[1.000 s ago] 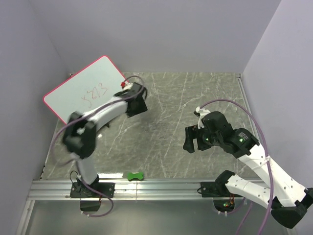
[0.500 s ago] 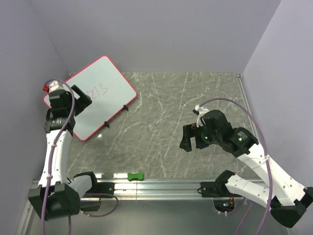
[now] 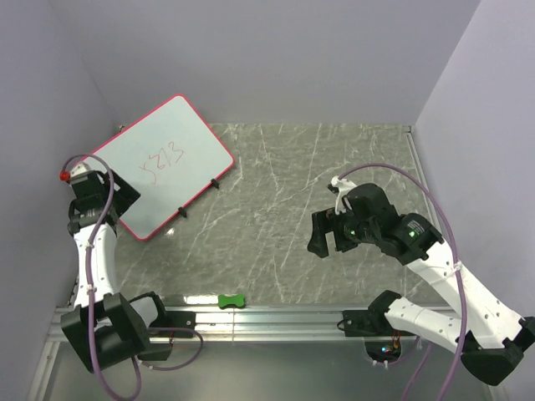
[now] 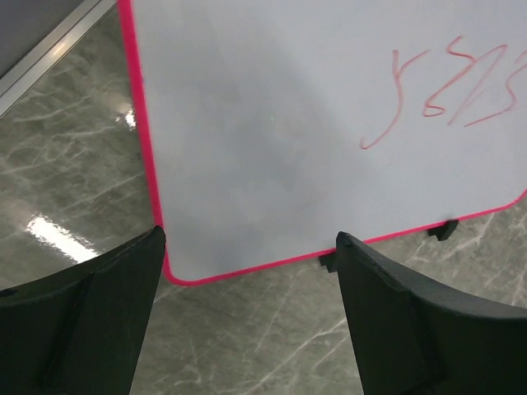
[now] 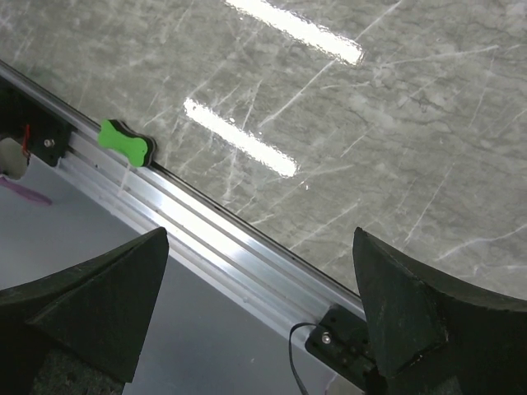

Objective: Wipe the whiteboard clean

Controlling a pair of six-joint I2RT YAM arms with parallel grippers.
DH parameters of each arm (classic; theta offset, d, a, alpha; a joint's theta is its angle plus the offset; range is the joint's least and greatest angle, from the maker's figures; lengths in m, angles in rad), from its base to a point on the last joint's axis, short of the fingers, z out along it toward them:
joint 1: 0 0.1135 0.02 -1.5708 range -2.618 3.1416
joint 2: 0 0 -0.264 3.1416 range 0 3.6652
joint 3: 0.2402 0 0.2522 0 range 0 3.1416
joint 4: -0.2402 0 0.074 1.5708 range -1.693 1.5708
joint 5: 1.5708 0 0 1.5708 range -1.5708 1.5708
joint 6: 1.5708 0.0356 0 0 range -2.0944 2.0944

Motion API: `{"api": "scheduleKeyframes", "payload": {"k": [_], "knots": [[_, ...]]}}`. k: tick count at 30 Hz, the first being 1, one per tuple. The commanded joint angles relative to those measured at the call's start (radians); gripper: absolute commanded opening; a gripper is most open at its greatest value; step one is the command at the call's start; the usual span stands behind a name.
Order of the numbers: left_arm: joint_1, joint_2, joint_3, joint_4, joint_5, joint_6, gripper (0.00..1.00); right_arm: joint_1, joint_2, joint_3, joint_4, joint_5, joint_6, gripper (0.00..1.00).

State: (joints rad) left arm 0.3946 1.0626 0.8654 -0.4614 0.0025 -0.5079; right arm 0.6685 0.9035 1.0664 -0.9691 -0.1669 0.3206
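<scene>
Propping itself on two small black feet, the whiteboard stands tilted in the far-left corner of the table, its top edge near the left wall, in the overhead view. Red scribbles sit unwiped on its face. The left arm reaches up along the wall beside the board's near-left edge; the right arm hangs over the table's right half, well apart from the board. A small green block — most likely the eraser — lies on the metal rail at the near edge, between the two bases.

From the left wrist, the board fills the frame, its pink rim and rounded corner facing the camera and the red marks at upper right. The left jaws are spread wide and hold nothing, their fingers framing the board's lower edge without touching it.

From the right wrist, the green block rests on the rail at left, the grey table beyond. The right jaws are also wide apart and empty — seemingly angled toward the block, since wiping can hardly begin until one arm takes it up.
</scene>
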Motion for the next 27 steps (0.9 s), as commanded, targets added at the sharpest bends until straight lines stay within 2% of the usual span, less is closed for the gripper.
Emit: {"api": "scheduleKeyframes", "payload": {"k": [1, 3, 7, 12, 15, 19, 27], "knots": [[0.082, 0.014, -0.029, 0.067, 0.117, 0.077, 0.89, 0.000, 0.020, 0.063, -0.014, 0.012, -0.038, 1.00], [0.149, 0.004, -0.042, 0.102, 0.152, 0.086, 0.87, 0.012, 0.046, 0.075, -0.020, 0.017, -0.043, 1.00], [0.199, 0.020, -0.065, 0.154, 0.154, 0.065, 0.85, 0.037, 0.086, 0.099, -0.033, 0.017, -0.046, 1.00], [0.294, 0.065, -0.137, 0.356, 0.273, 0.025, 0.85, 0.045, 0.132, 0.107, -0.042, 0.000, -0.035, 1.00], [0.299, 0.095, -0.189, 0.496, 0.365, 0.014, 0.84, 0.043, 0.152, 0.110, -0.049, -0.009, -0.029, 1.00], [0.306, 0.160, -0.212, 0.607, 0.402, -0.036, 0.83, 0.043, 0.190, 0.127, -0.069, -0.020, -0.018, 1.00], [0.308, 0.394, -0.221, 0.878, 0.629, -0.147, 0.78, 0.043, 0.268, 0.182, -0.063, -0.037, 0.011, 1.00]]}}
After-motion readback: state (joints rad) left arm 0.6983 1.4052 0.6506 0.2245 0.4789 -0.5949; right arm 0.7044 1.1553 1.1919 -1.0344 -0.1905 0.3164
